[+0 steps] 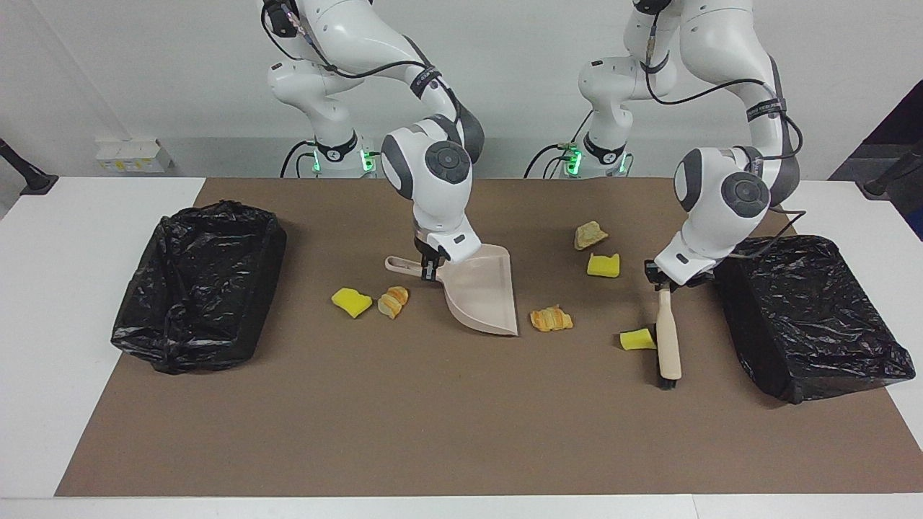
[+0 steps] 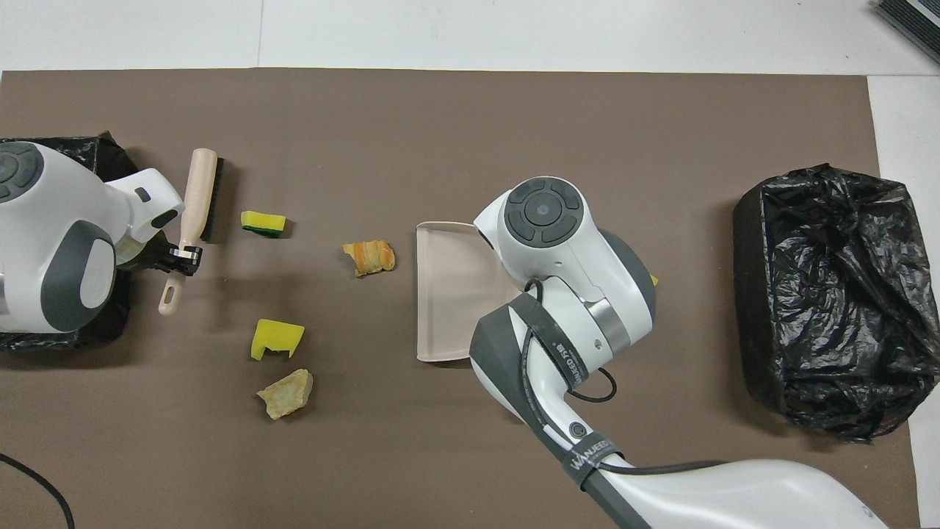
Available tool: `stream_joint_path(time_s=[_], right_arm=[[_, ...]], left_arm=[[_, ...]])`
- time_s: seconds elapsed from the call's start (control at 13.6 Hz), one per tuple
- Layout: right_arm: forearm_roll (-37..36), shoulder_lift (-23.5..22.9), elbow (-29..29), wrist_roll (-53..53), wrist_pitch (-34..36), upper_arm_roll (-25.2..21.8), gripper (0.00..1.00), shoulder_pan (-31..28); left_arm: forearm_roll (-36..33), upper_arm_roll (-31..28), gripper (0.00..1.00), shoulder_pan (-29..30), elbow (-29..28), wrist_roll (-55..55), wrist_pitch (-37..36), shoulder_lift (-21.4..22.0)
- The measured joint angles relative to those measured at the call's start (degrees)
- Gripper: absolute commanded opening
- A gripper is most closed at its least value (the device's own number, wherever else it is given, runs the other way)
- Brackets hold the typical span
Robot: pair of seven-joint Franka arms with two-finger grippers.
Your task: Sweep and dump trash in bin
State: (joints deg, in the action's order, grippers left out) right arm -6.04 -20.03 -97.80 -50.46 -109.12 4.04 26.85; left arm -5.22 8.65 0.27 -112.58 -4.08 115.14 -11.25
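Right end effector point(image 1: 430, 268) gripping dustpan point(image 1: 484, 295); trash point(image 1: 551, 318) — yellow, tan chunks

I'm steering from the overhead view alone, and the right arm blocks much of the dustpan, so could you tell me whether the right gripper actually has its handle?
Observer: Yes. In the facing view the right gripper is closed on the handle of the dustpan.
Operator: Thank you. Is any trash hidden under that arm?
Observer: Two pieces, a yellow sponge wedge and a bread-like piece, lie beside the dustpan toward the right arm's end.
Operator: And is the brush down?
Observer: The left gripper holds the brush, and its bristle end is above the mat.
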Motion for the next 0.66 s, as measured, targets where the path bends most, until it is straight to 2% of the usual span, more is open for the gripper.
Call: stream_joint_path(time_s=[0.29, 0.66], right_arm=[[0.0, 0.0, -0.2, 3.0, 0.0, 0.0, 0.0, 1.8], [0.0, 0.0, -0.3, 4.4, 0.1, 0.0, 0.0, 1.8]], left_arm=[[0.7, 6.3, 0.0, -0.1, -1.4, 0.2, -1.5, 0.7], [1.7, 17.2, 0.0, -0.5, -6.7, 3.2, -1.7, 4.5]])
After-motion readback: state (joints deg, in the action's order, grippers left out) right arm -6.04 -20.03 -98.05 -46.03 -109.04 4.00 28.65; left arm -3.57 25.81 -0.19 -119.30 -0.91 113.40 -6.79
